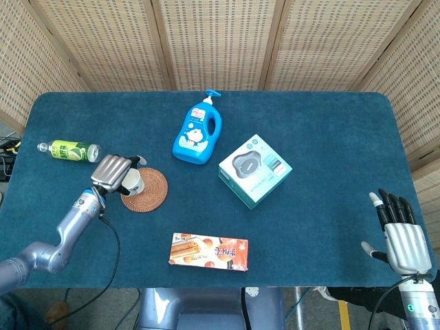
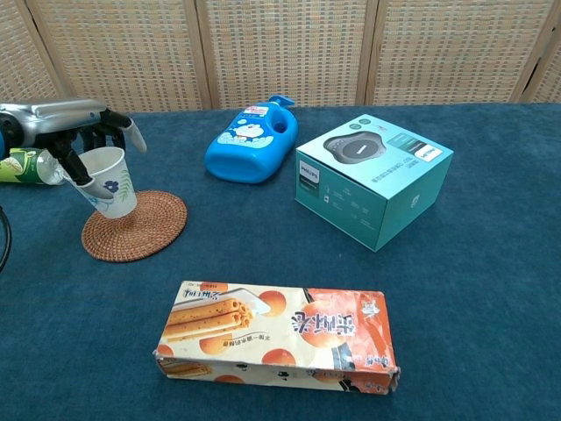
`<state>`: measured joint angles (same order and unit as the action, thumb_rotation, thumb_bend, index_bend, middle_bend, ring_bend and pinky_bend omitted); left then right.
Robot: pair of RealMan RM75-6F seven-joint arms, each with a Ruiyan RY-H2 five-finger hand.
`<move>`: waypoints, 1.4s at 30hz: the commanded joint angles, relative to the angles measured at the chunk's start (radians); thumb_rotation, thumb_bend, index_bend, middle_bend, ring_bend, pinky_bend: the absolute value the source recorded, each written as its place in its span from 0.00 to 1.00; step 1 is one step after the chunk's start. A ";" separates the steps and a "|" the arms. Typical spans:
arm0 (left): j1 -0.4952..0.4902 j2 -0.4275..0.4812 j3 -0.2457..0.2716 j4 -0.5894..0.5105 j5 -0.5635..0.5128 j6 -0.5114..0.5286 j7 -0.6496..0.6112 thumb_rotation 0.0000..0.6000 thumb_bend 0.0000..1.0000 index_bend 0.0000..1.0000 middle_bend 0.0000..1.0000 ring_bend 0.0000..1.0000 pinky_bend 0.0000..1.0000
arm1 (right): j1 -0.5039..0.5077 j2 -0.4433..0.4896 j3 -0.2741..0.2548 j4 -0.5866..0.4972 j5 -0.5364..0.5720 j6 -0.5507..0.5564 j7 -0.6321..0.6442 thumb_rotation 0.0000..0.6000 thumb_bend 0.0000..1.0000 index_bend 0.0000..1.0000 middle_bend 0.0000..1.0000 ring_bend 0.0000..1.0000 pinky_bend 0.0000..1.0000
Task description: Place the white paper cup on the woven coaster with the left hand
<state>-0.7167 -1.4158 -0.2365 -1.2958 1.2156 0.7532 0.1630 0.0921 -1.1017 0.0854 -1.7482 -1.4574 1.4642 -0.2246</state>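
Observation:
The white paper cup (image 2: 110, 182), printed with blue flowers, is tilted over the left part of the round woven coaster (image 2: 136, 226). My left hand (image 2: 74, 123) grips it from the left at the rim. Whether the cup's base touches the coaster I cannot tell. In the head view the left hand (image 1: 113, 172) covers much of the cup (image 1: 133, 182) at the coaster's (image 1: 148, 192) left edge. My right hand (image 1: 402, 234) is open with fingers apart by the table's right front corner, far from the cup, and shows only in the head view.
A blue pump bottle (image 1: 197, 130) lies behind the coaster. A teal box (image 1: 254, 170) stands to its right. An orange snack box (image 1: 209, 251) lies near the front edge. A green bottle (image 1: 69, 150) lies on its side at the far left.

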 commanded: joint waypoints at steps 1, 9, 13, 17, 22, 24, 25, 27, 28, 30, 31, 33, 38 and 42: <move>-0.015 -0.018 0.002 0.015 -0.012 -0.012 0.006 1.00 0.00 0.30 0.46 0.49 0.41 | 0.001 0.000 0.001 0.001 0.004 -0.003 0.002 1.00 0.00 0.00 0.00 0.00 0.00; -0.052 -0.046 0.012 0.026 -0.064 -0.046 0.025 1.00 0.00 0.30 0.45 0.48 0.41 | 0.001 0.004 0.005 0.003 0.014 -0.002 0.009 1.00 0.00 0.00 0.00 0.00 0.00; -0.058 -0.037 0.021 0.017 -0.085 -0.041 0.060 1.00 0.00 0.30 0.44 0.47 0.41 | 0.001 0.006 0.006 0.002 0.014 0.000 0.015 1.00 0.00 0.00 0.00 0.00 0.00; -0.063 -0.032 0.033 0.005 -0.103 -0.036 0.093 1.00 0.00 0.29 0.41 0.43 0.40 | -0.001 0.009 0.006 0.001 0.012 0.003 0.022 1.00 0.00 0.00 0.00 0.00 0.00; -0.069 -0.037 0.044 0.001 -0.122 -0.031 0.122 1.00 0.00 0.04 0.09 0.11 0.31 | -0.002 0.011 0.005 0.000 0.011 0.004 0.024 1.00 0.00 0.00 0.00 0.00 0.00; -0.071 -0.033 0.049 -0.005 -0.127 -0.030 0.134 1.00 0.00 0.00 0.01 0.01 0.28 | -0.002 0.011 0.006 0.000 0.012 0.005 0.026 1.00 0.00 0.00 0.00 0.00 0.00; -0.072 -0.022 0.057 -0.016 -0.131 -0.028 0.156 1.00 0.00 0.00 0.00 0.00 0.26 | -0.002 0.012 0.005 -0.001 0.012 0.004 0.030 1.00 0.00 0.00 0.00 0.00 0.00; -0.070 -0.003 0.063 -0.048 -0.143 -0.012 0.184 1.00 0.00 0.00 0.00 0.00 0.22 | -0.001 0.015 0.005 -0.002 0.013 0.000 0.041 1.00 0.00 0.00 0.00 0.00 0.00; -0.065 0.013 0.065 -0.075 -0.150 -0.002 0.192 1.00 0.00 0.00 0.00 0.00 0.19 | 0.000 0.016 0.004 -0.003 0.014 -0.003 0.046 1.00 0.00 0.00 0.00 0.00 0.00; -0.053 0.055 0.069 -0.136 -0.161 0.020 0.203 1.00 0.00 0.00 0.00 0.00 0.14 | 0.000 0.018 0.003 -0.002 0.013 -0.005 0.046 1.00 0.00 0.00 0.00 0.00 0.00; -0.047 0.071 0.068 -0.158 -0.162 0.031 0.203 1.00 0.00 0.00 0.00 0.00 0.10 | 0.000 0.018 0.003 -0.002 0.012 -0.005 0.047 1.00 0.00 0.00 0.00 0.00 0.00; -0.017 0.128 0.065 -0.236 -0.151 0.083 0.186 1.00 0.00 0.00 0.00 0.00 0.03 | 0.000 0.018 0.000 -0.004 0.006 -0.002 0.045 1.00 0.00 0.00 0.00 0.00 0.00; 0.098 0.249 0.071 -0.391 -0.069 0.272 0.118 1.00 0.00 0.00 0.00 0.00 0.00 | -0.003 0.017 -0.004 -0.009 -0.009 0.009 0.034 1.00 0.00 0.00 0.00 0.00 0.00; 0.216 0.284 0.099 -0.456 0.005 0.461 0.068 1.00 0.00 0.00 0.00 0.00 0.00 | -0.006 0.018 -0.007 -0.014 -0.017 0.014 0.034 1.00 0.00 0.00 0.00 0.00 0.00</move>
<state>-0.6139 -1.1919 -0.1626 -1.6672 1.1447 1.0557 0.2842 0.0868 -1.0840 0.0785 -1.7614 -1.4738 1.4778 -0.1913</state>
